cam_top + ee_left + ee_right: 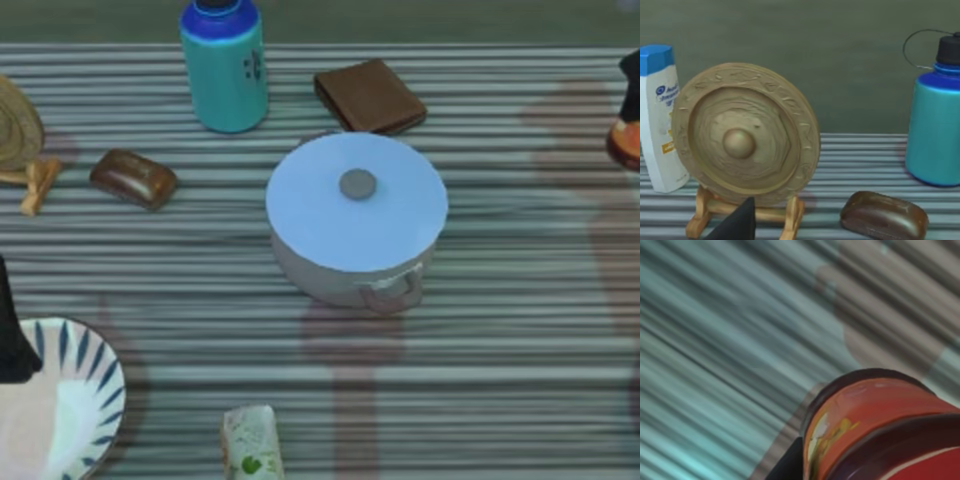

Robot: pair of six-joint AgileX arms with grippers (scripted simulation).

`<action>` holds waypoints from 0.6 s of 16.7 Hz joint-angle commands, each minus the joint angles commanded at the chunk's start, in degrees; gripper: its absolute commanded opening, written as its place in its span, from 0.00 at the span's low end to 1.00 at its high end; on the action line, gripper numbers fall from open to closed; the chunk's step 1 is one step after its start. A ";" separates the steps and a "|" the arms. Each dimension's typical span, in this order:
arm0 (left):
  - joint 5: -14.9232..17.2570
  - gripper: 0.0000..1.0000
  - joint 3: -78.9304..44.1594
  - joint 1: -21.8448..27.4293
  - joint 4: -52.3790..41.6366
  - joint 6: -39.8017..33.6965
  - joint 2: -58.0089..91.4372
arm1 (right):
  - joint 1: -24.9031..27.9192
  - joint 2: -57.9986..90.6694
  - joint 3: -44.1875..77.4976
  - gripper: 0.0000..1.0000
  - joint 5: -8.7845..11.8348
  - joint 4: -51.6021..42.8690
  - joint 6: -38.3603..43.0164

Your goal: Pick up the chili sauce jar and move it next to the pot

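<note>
The large round grey-blue metal pot (357,218), flat-lidded with a small grey knob and a loop handle, sits mid-table and serves as the landmark; the small dark glass chili sauce jar (626,140) with its red-orange label is far to the pot's right, at the very edge of the top view, with the dark right gripper (630,85) over it; in the right wrist view the jar (875,430) fills the near corner, tilted against the camera with the striped table (720,340) far below it, which suggests it is carried clear of the surface so it can travel without dragging; whether the right fingers are pinching it I cannot tell, since they are hidden behind the jar. The open stretch of table to the pot's right looks like the natural landing spot, away from the brown leather wallet (370,97) just behind the pot and the tall teal bottle with blue cap (224,65) behind and left of it. The left gripper (12,330) is parked well to the pot's left by the white blue-striped bowl (70,420); only one dark fingertip shows in its wrist view, so its spread I cannot tell.
</note>
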State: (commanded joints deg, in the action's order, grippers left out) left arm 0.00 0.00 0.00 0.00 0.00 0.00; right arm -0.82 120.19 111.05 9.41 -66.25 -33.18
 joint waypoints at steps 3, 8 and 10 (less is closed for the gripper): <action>0.00 1.00 0.00 0.00 0.00 0.00 0.00 | -0.33 0.16 0.21 0.00 0.02 -0.04 0.11; 0.00 1.00 0.00 0.00 0.00 0.00 0.00 | 2.45 -0.87 -2.99 0.00 -2.01 2.29 6.57; 0.00 1.00 0.00 0.00 0.00 0.00 0.00 | 4.92 -1.85 -6.04 0.00 -3.94 4.43 13.32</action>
State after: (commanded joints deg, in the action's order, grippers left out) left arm 0.00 0.00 0.00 0.00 0.00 0.00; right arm 4.10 118.34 105.01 5.47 -61.82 -19.86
